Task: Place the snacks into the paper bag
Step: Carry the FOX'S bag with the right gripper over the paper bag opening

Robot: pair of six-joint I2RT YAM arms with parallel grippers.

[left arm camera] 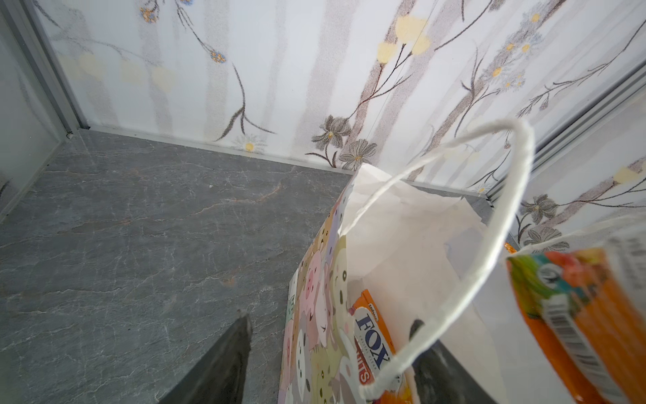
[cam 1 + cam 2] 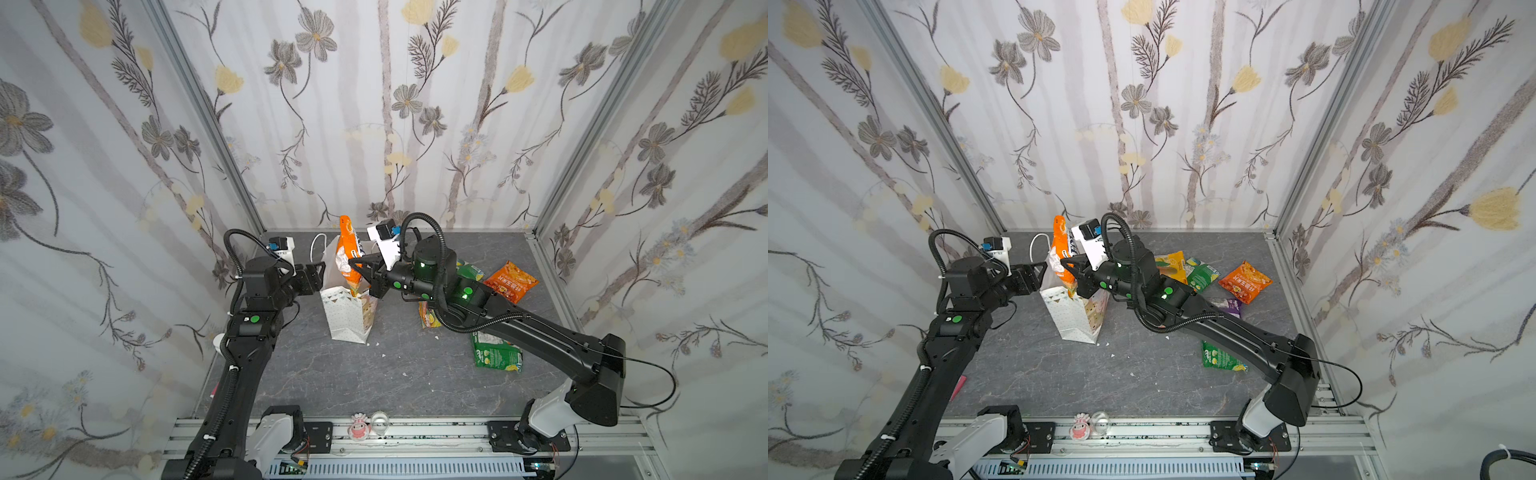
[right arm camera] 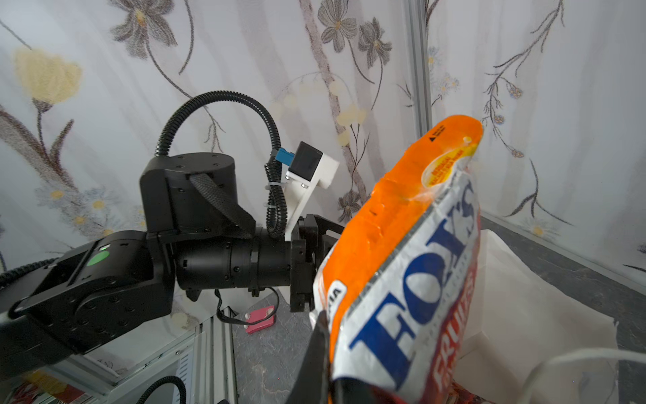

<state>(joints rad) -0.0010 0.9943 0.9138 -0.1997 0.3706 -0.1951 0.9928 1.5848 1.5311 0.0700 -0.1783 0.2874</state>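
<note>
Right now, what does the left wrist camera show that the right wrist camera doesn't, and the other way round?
Only the left wrist camera: the cartoon print on the paper bag, and a candy packet already inside it.
Only the right wrist camera: the left arm, a small pink thing on the table, and the printed front of the held orange packet.
Both: that orange packet at the bag's open mouth, the bag's white inside, and its cord handle.
</note>
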